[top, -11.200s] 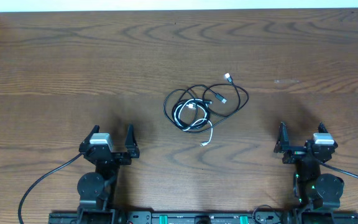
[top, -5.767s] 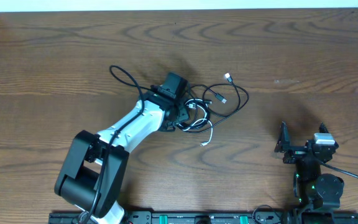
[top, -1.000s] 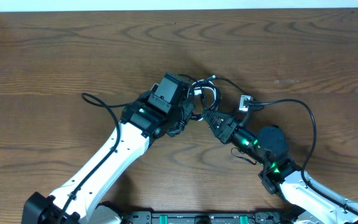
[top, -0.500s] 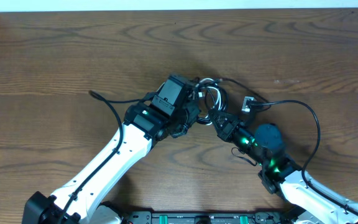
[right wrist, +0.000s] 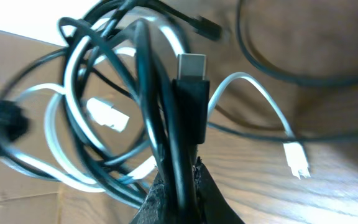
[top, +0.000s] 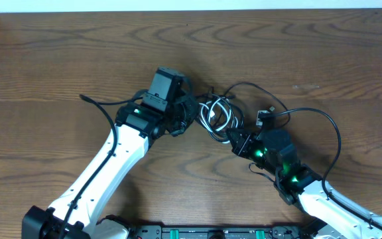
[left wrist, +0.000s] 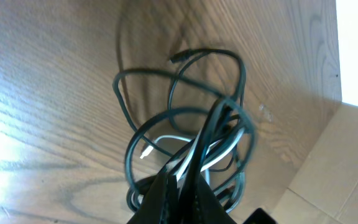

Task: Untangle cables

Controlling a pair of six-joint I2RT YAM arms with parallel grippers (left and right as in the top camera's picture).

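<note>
Pulling the two pinched strands apart slowly and level seemed the sound way to loosen the knot, since a jerk would likely tighten the loops; the left gripper [left wrist: 178, 182] was clamped on a black strand, and the right gripper [right wrist: 178, 169] was closed on a black one just below its flat, metal-tipped plug [right wrist: 191, 93]. The cables [top: 219, 114] sat bunched between both grippers near the middle of the table [top: 78, 53]; thin, round, smooth cords, glossy black with one white, in springy loops over matt wood grain.
</note>
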